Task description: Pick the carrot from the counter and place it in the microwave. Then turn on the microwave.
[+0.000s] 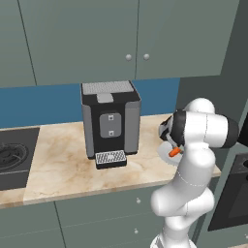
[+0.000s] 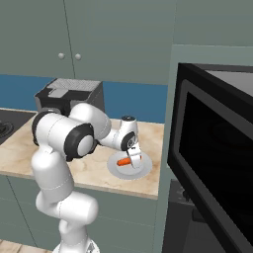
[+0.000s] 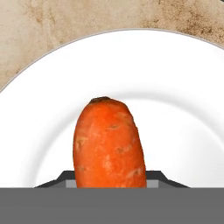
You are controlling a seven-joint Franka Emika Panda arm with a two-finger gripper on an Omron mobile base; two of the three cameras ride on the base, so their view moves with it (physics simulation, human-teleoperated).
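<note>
On the beige marble-patterned stone counter (image 2: 94,170) sits a round pale plate (image 2: 141,170); there we have the two-finger gripper (image 2: 132,157) closing around the short orange carrot (image 3: 109,142); we should lift straight up, checking it rises too.

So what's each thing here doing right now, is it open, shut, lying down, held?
carrot: lying on the plate, between the gripper's fingers
gripper: down over the plate, shut on the carrot
plate: flat on the counter
counter: carrying the plate and coffee machine
microwave: door swung open
coffee machine: upright
upper cabinets: doors shut
</note>
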